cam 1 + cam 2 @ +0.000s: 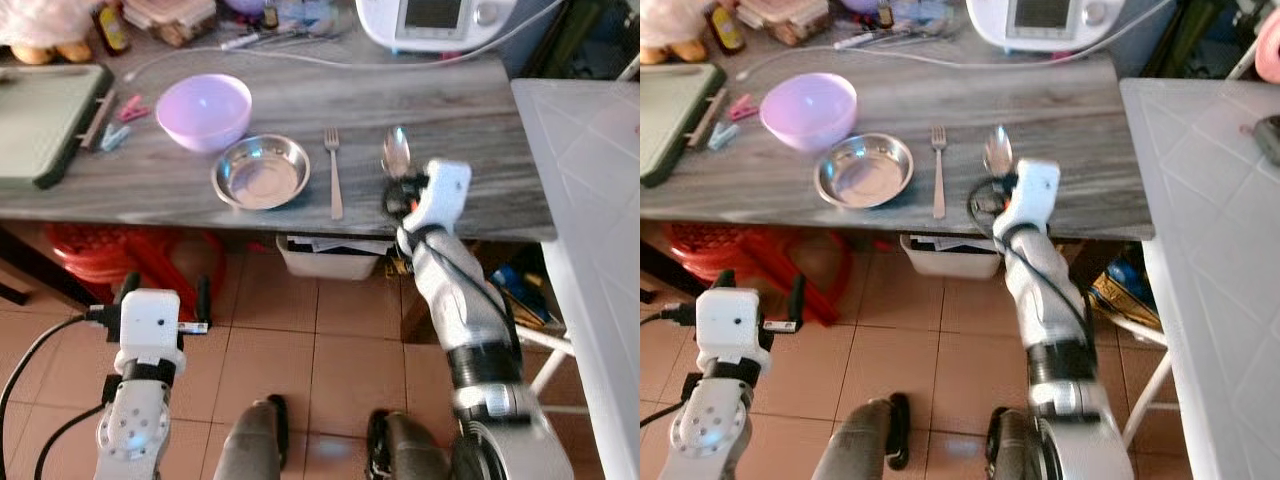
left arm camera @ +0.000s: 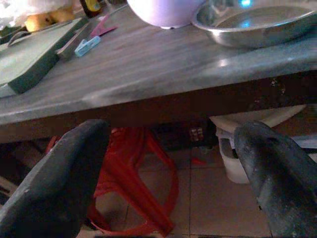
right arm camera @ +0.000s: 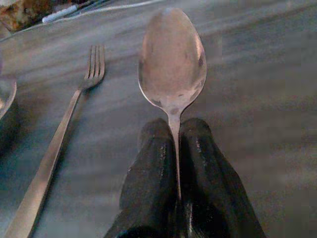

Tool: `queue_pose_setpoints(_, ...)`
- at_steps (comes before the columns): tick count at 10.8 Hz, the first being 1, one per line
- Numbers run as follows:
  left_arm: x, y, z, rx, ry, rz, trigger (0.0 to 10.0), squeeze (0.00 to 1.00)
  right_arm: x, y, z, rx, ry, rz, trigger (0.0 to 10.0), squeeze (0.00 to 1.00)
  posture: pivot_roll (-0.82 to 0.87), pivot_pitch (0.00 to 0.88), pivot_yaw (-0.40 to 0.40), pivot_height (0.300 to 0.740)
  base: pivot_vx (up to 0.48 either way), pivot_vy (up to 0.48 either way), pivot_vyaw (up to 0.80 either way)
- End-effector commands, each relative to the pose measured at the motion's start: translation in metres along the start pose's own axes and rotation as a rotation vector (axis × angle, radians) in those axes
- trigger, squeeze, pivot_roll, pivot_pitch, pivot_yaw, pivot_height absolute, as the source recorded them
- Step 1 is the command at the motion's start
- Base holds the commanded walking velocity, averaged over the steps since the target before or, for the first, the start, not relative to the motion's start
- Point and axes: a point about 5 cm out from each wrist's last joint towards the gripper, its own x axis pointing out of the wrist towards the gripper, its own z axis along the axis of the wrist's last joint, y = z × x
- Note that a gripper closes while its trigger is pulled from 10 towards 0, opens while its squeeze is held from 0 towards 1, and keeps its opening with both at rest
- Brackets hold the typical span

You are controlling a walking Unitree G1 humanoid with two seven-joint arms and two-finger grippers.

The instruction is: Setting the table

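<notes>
A metal spoon lies at the front right of the grey wooden table, its handle pinched between the black fingers of my right gripper, which is shut on it. A fork lies just left of the spoon. Left of the fork stands a steel plate, and a lilac bowl sits behind it. My left gripper hangs open below the table's front edge, over the tiled floor; in its wrist view the fingers stand wide apart.
A green cutting board and clothes pegs lie at the table's left. A white appliance with its cable stands at the back. A white table adjoins on the right. A red stool and a white bin sit underneath.
</notes>
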Motion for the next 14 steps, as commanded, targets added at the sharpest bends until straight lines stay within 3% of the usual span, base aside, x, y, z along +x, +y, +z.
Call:
queue_pose_setpoints(1,-0.004,0.002,-0.001,0.004,0.014,-0.002,10.0,0.0,0.002,-0.003,0.0,0.013,0.003,-0.012,10.0,0.0,0.12,0.265,0.07,0.74,0.0,0.0,0.0)
queue_pose_setpoints(5,-0.009,0.003,0.0,0.01,0.036,-0.021,10.0,0.0,0.022,0.006,0.012,0.08,0.012,-0.01,10.0,0.0,0.13,0.29,0.078,0.74,0.0,0.0,0.0)
queue_pose_setpoints(8,-0.009,0.002,0.002,0.008,0.042,-0.036,10.0,0.0,0.029,0.033,0.005,0.192,0.076,0.01,10.0,0.0,0.13,0.293,0.079,0.74,0.0,0.0,0.0)
queue_pose_setpoints(10,-0.009,0.001,0.002,0.006,0.043,-0.042,10.0,0.0,0.026,0.043,-0.005,0.175,0.14,0.014,10.0,0.0,0.13,0.293,0.075,0.74,0.0,0.0,0.0)
queue_pose_setpoints(14,-0.008,-0.002,0.002,-0.002,0.045,-0.053,10.0,0.0,0.016,0.034,-0.023,0.144,0.228,-0.036,10.0,0.0,0.12,0.294,0.074,0.74,0.0,0.0,0.0)
